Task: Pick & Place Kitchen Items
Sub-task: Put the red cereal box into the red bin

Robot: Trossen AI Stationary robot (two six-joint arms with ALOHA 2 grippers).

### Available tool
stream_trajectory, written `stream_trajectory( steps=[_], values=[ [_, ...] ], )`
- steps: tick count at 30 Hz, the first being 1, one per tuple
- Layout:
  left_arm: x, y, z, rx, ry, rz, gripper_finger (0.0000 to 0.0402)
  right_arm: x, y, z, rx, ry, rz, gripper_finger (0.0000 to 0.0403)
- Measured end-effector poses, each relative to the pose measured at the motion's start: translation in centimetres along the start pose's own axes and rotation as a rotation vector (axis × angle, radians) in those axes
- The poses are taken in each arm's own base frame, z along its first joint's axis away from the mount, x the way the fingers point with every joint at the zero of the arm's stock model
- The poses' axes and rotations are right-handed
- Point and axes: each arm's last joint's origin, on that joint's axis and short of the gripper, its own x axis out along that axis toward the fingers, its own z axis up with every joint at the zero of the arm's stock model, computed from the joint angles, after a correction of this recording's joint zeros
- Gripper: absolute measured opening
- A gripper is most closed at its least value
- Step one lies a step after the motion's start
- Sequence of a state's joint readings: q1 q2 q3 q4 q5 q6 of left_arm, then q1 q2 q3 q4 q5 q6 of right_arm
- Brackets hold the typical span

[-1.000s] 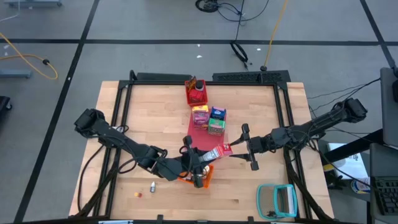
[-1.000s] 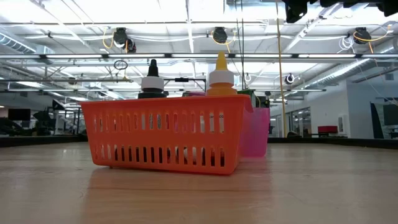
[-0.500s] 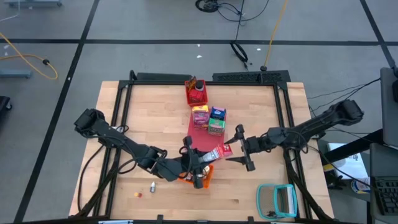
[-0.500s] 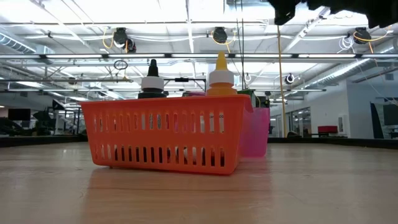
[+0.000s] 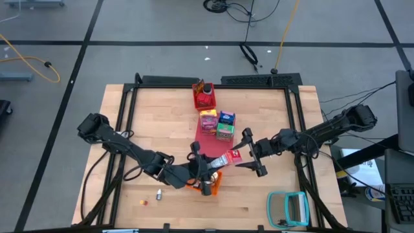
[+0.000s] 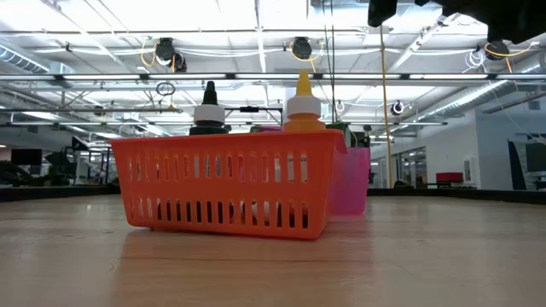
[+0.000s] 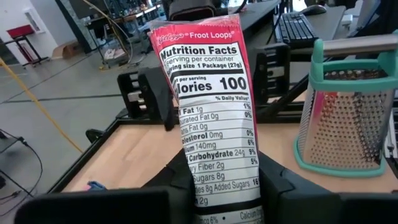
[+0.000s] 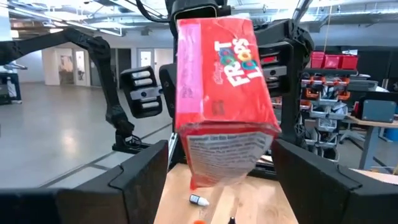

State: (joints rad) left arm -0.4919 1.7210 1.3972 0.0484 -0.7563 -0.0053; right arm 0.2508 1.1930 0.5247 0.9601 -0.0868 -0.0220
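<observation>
A: We have a big open workshop with a grey floor around us, and the wooden counter in the middle of it. On it is the orange basket, our landmark, with a dark-capped bottle and a yellow-capped bottle standing in it.

B: And our left hand sits right over that basket, clamped on the red Froot Loops packet, which sticks out toward our right hand.

A: Yes. Our right hand is just beyond the packet's free end, fingers wide apart on either side of it, not yet touching as far as we can tell.

B: So we judge this a hand-over or a placing into the basket.

A: Next we'd need one hand to take sole charge: either close the right one squarely on the packet before the left lets go, or lower it straight in.
</observation>
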Motion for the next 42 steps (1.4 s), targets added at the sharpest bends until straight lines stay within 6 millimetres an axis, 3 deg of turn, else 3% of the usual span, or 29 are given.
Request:
stream_trajectory(
  steps=[5,12,16,22,29,42],
  values=[
    [0.0,0.0,0.0,-0.003,0.000,-0.003,0.0106,0.0,0.0,0.1,-0.001,-0.008,0.021,0.0279],
    [0.3,0.2,0.0,-0.005,0.002,-0.033,0.0084,0.0,0.0,0.4,-0.030,-0.043,0.020,0.0275],
    [0.6,0.5,0.0,-0.013,0.005,-0.057,0.0091,0.2,0.0,0.1,-0.030,-0.031,0.021,0.0259],
    [1.3,0.9,-0.3,-0.025,0.013,-0.061,0.0109,1.0,-0.1,-0.3,-0.033,-0.030,0.058,0.0208],
    [1.4,1.0,-0.5,-0.021,0.031,-0.055,0.0100,1.7,-0.3,-0.5,-0.052,-0.017,0.059,0.0104],
    [-0.1,1.4,-0.3,0.051,0.084,0.002,0.0128,1.5,-0.6,-0.2,-0.058,0.002,0.033,0.0104]
  ],
)
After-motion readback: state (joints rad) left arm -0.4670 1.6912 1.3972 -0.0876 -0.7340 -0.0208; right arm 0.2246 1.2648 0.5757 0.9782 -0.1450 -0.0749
